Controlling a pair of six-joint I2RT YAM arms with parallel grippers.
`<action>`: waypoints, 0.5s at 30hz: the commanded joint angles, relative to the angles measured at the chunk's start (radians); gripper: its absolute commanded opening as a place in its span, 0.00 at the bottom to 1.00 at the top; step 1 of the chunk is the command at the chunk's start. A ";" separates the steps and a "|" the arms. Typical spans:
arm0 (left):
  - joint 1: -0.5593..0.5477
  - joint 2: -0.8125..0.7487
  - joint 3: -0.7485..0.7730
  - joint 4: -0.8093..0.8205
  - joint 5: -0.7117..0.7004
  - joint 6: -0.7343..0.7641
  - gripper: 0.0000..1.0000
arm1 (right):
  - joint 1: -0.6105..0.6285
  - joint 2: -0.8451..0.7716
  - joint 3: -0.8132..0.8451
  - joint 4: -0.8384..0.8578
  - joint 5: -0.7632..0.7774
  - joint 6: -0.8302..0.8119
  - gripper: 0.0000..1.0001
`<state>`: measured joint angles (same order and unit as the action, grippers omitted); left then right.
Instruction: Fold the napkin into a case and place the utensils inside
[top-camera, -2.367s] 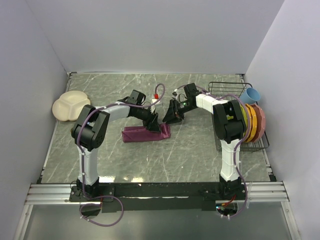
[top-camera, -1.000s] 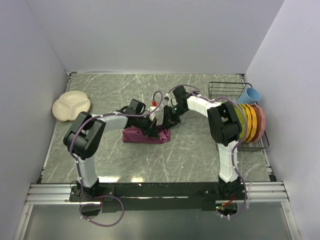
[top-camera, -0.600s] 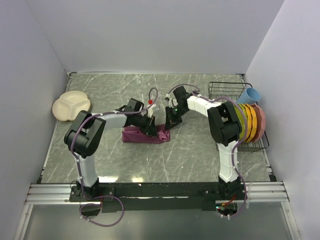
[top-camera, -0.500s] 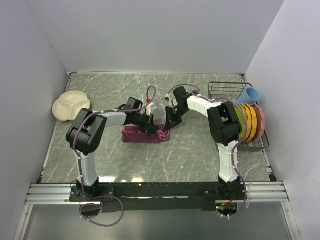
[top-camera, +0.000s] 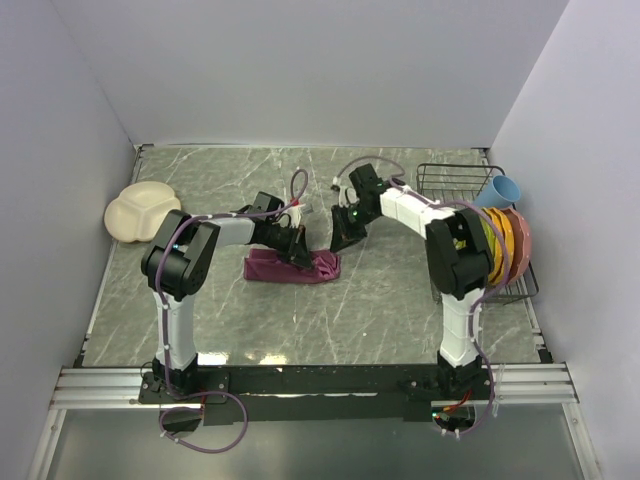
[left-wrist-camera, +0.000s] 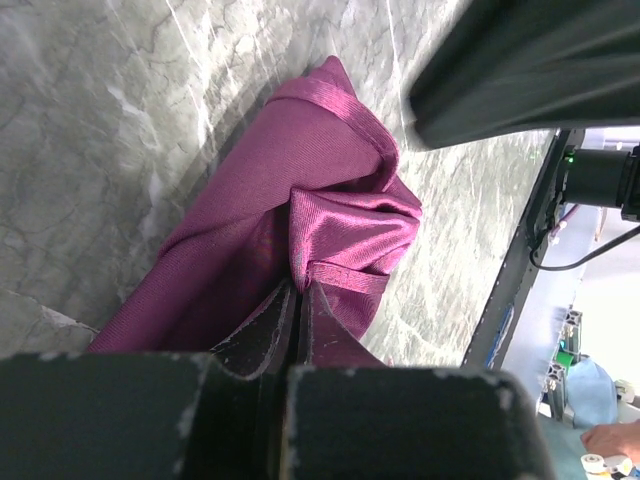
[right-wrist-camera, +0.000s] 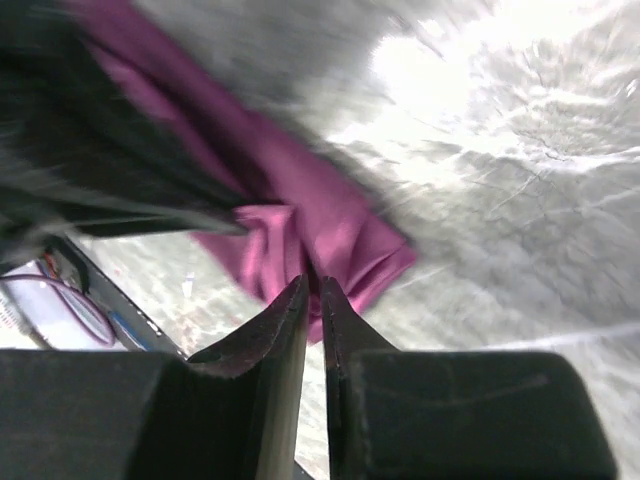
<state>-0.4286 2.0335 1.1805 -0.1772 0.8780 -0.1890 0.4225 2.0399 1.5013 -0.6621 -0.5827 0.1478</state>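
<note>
Left gripper hides part of bunched napkin

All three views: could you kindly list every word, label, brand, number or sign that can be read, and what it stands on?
None: no text can be read in any view.
The napkin, cream plate, cup and stacked plates look plain.
Any marks on the left arm or right arm are too small or blurred to read.
</note>
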 joint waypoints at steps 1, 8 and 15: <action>-0.001 0.021 0.019 -0.030 0.015 -0.004 0.01 | 0.022 -0.139 -0.013 0.114 0.044 -0.028 0.19; 0.004 0.031 0.018 -0.041 0.019 -0.013 0.01 | 0.097 -0.162 -0.082 0.186 0.136 -0.139 0.17; 0.016 0.051 0.021 -0.050 0.033 -0.023 0.01 | 0.162 -0.167 -0.153 0.248 0.245 -0.249 0.18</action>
<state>-0.4194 2.0506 1.1847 -0.1913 0.9127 -0.2066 0.5625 1.8969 1.3727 -0.4850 -0.4213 -0.0231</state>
